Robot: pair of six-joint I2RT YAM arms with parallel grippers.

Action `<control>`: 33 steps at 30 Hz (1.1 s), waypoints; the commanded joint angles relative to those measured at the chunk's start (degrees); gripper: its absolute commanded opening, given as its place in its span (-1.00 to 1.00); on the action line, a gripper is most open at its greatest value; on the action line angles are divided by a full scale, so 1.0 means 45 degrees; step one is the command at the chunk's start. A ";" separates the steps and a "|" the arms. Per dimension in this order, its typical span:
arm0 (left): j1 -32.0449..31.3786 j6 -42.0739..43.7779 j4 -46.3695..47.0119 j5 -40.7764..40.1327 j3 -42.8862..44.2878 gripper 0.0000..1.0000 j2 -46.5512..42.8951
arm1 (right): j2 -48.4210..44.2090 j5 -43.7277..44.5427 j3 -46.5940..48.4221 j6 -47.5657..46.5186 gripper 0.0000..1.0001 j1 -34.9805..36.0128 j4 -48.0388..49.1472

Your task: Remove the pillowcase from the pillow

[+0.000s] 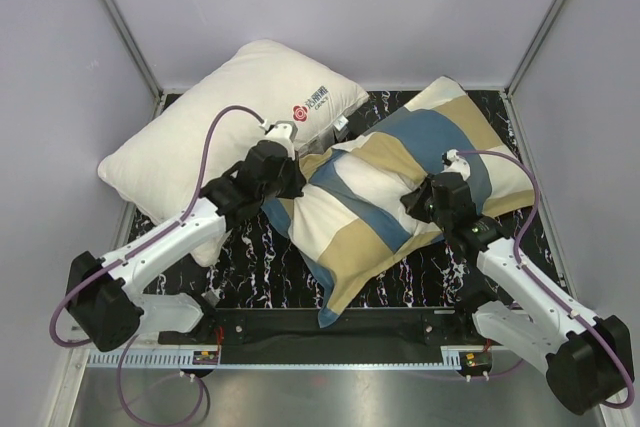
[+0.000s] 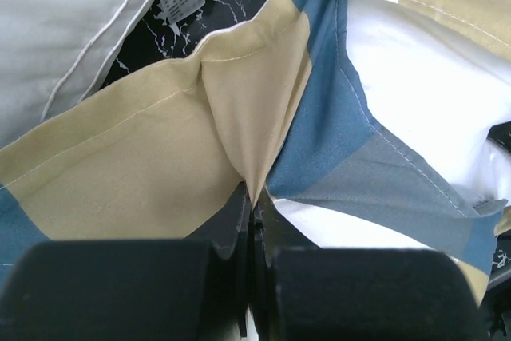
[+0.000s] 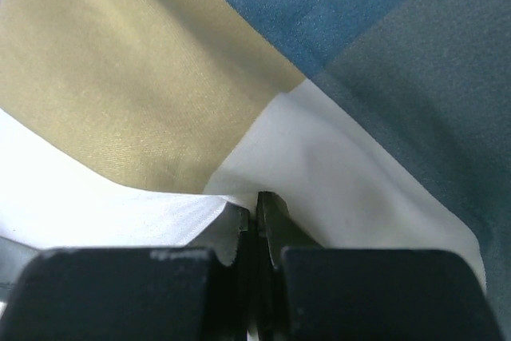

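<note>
Pinching the pillowcase, I have my left gripper clamped on its hem, right gripper clamped on a fold; table shows nearside.

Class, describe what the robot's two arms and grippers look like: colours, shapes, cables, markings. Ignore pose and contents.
The left arm and right arm have white links, bulky black joints and black bases. A purple cable loops along each to a small white wrist module. The left gripper and right gripper have matte black blocky fingers. No markings are visible.

The pillowcase lies right of centre on the table; another pillow lies behind it, leftward.
</note>
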 commanded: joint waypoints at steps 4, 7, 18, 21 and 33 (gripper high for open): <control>0.0926 0.0356 0.0157 -0.1361 -0.1210 -1.00 -0.1255 | 0.0241 0.2318 -0.0298 -0.0208 -1.00 -0.0671 -0.2139; 0.0926 0.0181 0.0371 -0.1635 -0.1951 -1.00 -0.1158 | 0.0105 0.2396 -0.0279 -0.0129 -1.00 -0.0730 -0.2314; -0.0127 -0.0484 0.2676 -0.0483 -0.3867 -1.00 0.0091 | -0.0658 -0.0763 0.1379 -0.1202 -0.56 -0.0672 -0.1224; -0.0499 -0.0581 0.3066 -0.0463 -0.4023 -1.00 0.0716 | 0.0063 -0.1336 0.2628 -0.1533 -0.04 0.0125 -0.1143; -0.0773 -0.0757 0.4005 -0.0365 -0.4610 -1.00 0.1187 | 0.3734 0.0970 0.7630 -0.3019 0.70 0.4074 -0.0949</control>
